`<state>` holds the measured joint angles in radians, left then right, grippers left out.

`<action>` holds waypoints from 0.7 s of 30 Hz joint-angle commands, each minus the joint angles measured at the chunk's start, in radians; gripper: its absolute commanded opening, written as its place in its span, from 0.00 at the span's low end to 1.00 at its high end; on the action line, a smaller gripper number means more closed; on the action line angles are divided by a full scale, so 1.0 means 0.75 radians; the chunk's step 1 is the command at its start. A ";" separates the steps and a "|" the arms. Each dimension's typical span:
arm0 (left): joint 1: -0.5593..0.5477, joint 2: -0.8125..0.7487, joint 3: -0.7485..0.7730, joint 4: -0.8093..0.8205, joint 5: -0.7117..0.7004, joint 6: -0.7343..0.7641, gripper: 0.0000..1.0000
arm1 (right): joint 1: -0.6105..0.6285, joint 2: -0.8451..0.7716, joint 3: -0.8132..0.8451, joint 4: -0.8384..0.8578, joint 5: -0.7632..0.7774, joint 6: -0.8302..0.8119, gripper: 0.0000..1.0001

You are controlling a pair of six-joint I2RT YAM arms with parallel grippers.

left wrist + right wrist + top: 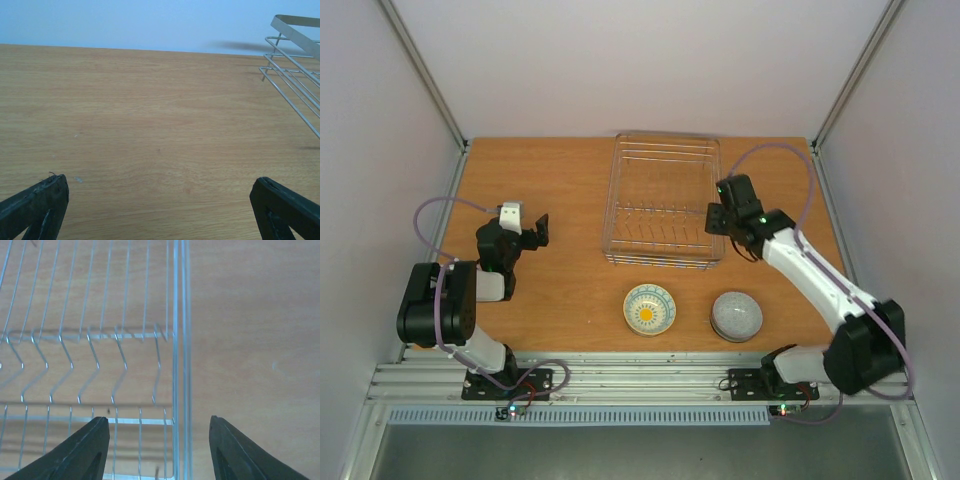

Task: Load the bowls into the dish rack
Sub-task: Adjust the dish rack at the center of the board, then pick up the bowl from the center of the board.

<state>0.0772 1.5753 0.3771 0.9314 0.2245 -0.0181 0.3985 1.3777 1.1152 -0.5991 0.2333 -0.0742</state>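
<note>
The wire dish rack (pixel 665 200) stands at the middle back of the table and holds no bowl. Two bowls sit near the front: a cream-yellow patterned one (pixel 649 309), upright, and a white dotted one (pixel 736 316), also upright. My left gripper (pixel 527 225) is open and empty at the left, over bare wood, with the rack's corner (pixel 295 75) at its right. My right gripper (pixel 723 212) is open and empty above the rack's right rim (pixel 181 340), near its front right corner. Other bowls are out of view.
The wooden table (pixel 560 290) is enclosed by white walls with metal frame posts. The arm bases and a slotted rail run along the near edge.
</note>
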 commanded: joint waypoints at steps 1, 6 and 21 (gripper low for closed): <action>-0.004 -0.009 -0.005 0.055 0.003 0.012 0.99 | 0.020 -0.249 -0.178 -0.122 -0.045 0.206 0.56; -0.003 -0.008 -0.002 0.055 0.005 0.014 0.99 | 0.098 -0.586 -0.387 -0.322 0.004 0.385 0.52; -0.003 -0.009 -0.002 0.052 0.005 0.014 0.99 | 0.231 -0.952 -0.543 -0.818 0.092 0.805 0.43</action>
<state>0.0772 1.5753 0.3771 0.9310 0.2249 -0.0181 0.5625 0.6044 0.7376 -1.1378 0.2646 0.4255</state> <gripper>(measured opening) 0.994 0.436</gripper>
